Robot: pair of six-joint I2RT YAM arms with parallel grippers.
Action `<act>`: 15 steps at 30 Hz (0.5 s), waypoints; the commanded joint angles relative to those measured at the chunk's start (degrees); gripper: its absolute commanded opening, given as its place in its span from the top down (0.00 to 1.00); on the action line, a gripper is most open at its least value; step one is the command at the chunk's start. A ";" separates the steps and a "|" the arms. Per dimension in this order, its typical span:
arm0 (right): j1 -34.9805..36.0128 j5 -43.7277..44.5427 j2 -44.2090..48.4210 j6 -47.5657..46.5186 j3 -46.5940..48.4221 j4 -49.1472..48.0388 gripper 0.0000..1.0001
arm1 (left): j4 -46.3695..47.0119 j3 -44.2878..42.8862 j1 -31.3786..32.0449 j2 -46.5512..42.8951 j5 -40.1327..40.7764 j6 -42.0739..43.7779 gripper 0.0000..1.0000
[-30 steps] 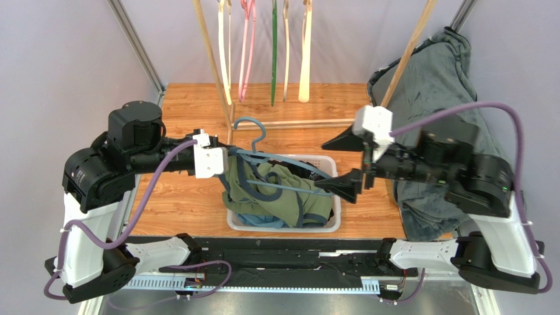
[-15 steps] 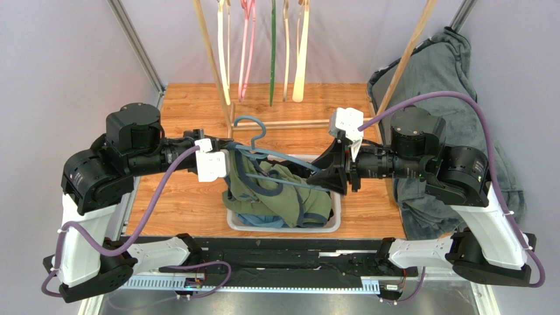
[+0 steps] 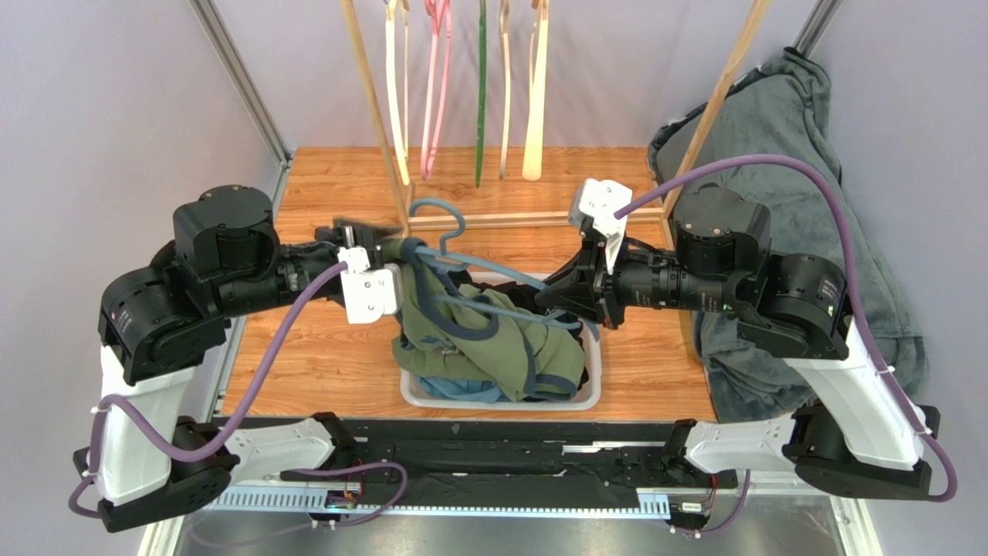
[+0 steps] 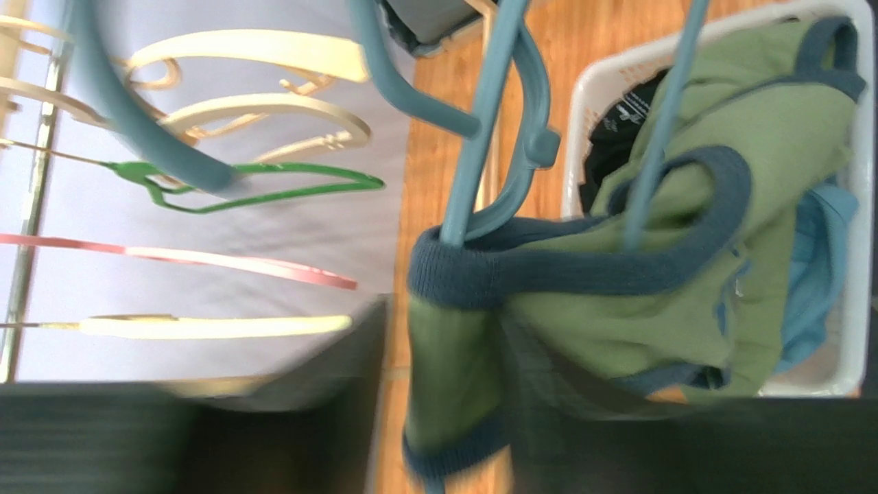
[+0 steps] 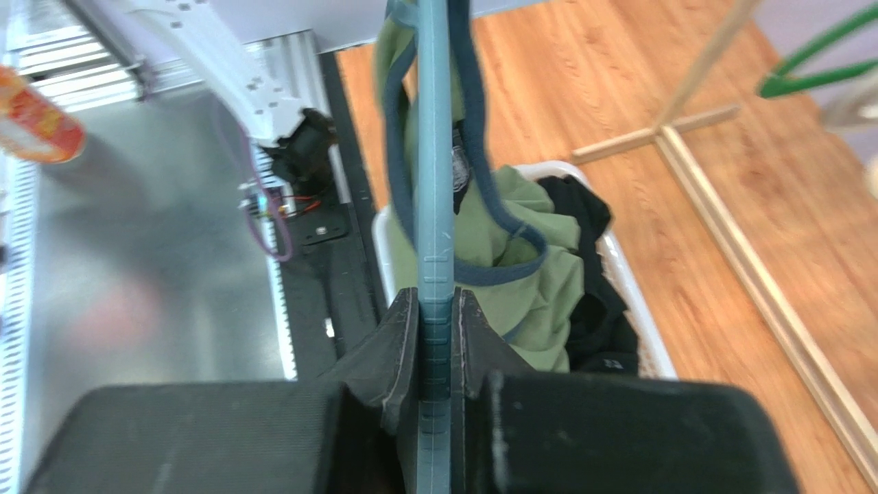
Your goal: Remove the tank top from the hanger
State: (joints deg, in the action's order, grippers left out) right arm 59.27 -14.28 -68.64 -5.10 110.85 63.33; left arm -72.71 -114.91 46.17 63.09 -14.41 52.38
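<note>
Two grippers: one left gripper [image 3: 397, 248] and one right gripper [image 3: 557, 304]. One blue hanger [image 3: 493, 277] sits between the right gripper's fingers. One green tank top [image 3: 501, 350] hangs between the grippers, with one white basket [image 3: 499, 404] below them. Beyond both grippers are three cream hangers [image 3: 536, 116], one pink hanger [image 3: 437, 104] and one green hanger [image 3: 481, 93]. One grey garment [image 3: 789, 127] lies outside the right gripper.

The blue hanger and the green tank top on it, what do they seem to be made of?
The hanger looks like moulded plastic, matte blue-grey, with a smooth, rigid arm bearing small moulded ridges. The tank top looks like soft knit fabric, maybe cotton, olive with darker ribbed trim; it drapes and folds limply.
</note>
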 commanded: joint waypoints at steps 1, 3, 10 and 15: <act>0.15 9.44 4.04 0.01 -4.65 -6.44 1.00 | 8.10 -1.19 0.50 -0.95 -1.31 -7.09 0.09; 0.15 11.99 5.53 -0.52 -6.42 -7.87 1.00 | 8.81 -0.06 0.58 -2.00 -1.58 -9.48 0.02; 0.32 14.20 9.14 -2.36 -9.25 -8.93 1.00 | 16.10 6.18 0.32 -7.10 5.78 -22.99 0.02; 0.94 14.20 9.41 -3.16 -7.14 -8.84 1.00 | 13.21 13.13 -0.12 -8.77 0.98 -29.61 0.02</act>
State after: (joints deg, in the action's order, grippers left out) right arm 59.64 -1.72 -59.96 -6.72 101.21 59.61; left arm -59.59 -105.97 46.30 53.80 -11.44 31.55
